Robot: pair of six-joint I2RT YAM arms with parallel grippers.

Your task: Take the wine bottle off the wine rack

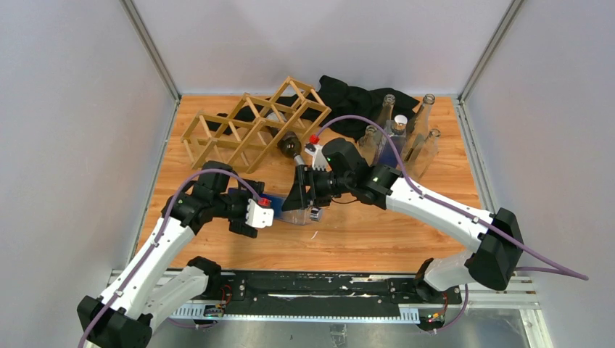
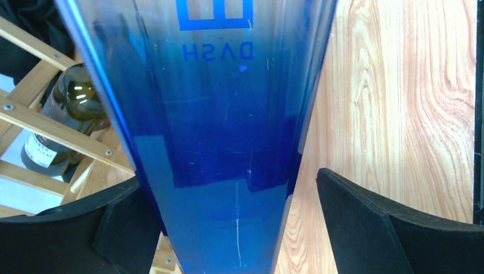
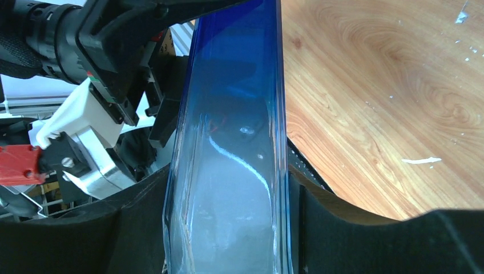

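The light wood lattice wine rack (image 1: 246,129) lies at the back left of the table. A dark wine bottle (image 1: 289,146) rests in its right end; it also shows in the left wrist view (image 2: 68,108) behind the slats (image 2: 57,128). A blue-to-clear glass bottle (image 1: 294,212) lies tilted between both grippers, off the rack. My right gripper (image 1: 306,194) (image 3: 228,200) is shut on its clear end (image 3: 234,188). My left gripper (image 1: 267,214) (image 2: 228,188) straddles its blue end (image 2: 217,142), jaws open, with a gap beside the right finger (image 2: 371,222).
A black cloth (image 1: 352,98) lies behind the rack at the back centre. Several clear empty glass bottles (image 1: 407,130) stand at the back right, close behind my right arm. Grey walls enclose the wood tabletop (image 1: 348,239) on three sides.
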